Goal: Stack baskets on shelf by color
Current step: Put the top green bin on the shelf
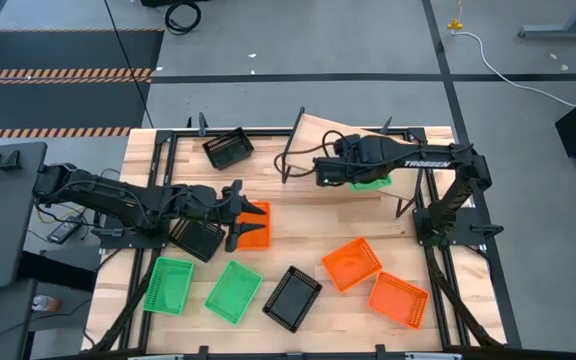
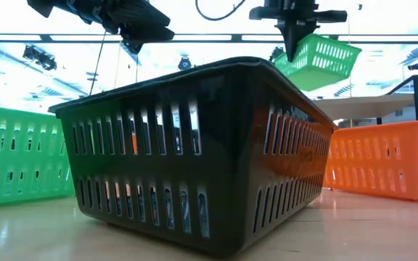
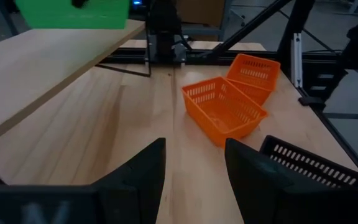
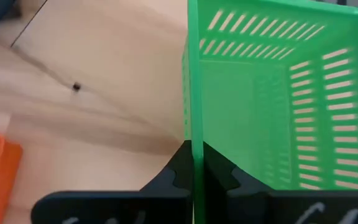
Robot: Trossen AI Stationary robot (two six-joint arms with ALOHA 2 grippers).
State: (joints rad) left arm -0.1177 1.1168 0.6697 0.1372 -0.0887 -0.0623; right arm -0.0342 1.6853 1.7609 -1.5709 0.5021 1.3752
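Note:
My right gripper (image 4: 193, 171) is shut on a green basket (image 2: 318, 61) that hangs tilted in the air over the shelf (image 1: 323, 135), a light plank on thin black legs at the far side. In the high view the arm hides most of this basket (image 1: 371, 184). My left gripper (image 3: 194, 174) stands open above the table's middle, with nothing between its fingers, over an orange basket (image 1: 254, 226) and beside a black one (image 1: 196, 240). Both of these rest on their bottoms on the table. My right gripper pinches one side wall of the green basket at its rim (image 4: 193, 124), one finger (image 4: 219, 171) inside the basket and one outside. The fingers come from above, slanting down. The basket is lifted clear and hangs tilted below them.
Two green baskets (image 1: 168, 283) (image 1: 233, 291), a black basket (image 1: 291, 297) and two orange baskets (image 1: 352, 263) (image 1: 398, 299) lie along the table's near side. Another black basket (image 1: 228, 150) sits at the far left. Bare tabletop lies between the shelf and the near baskets.

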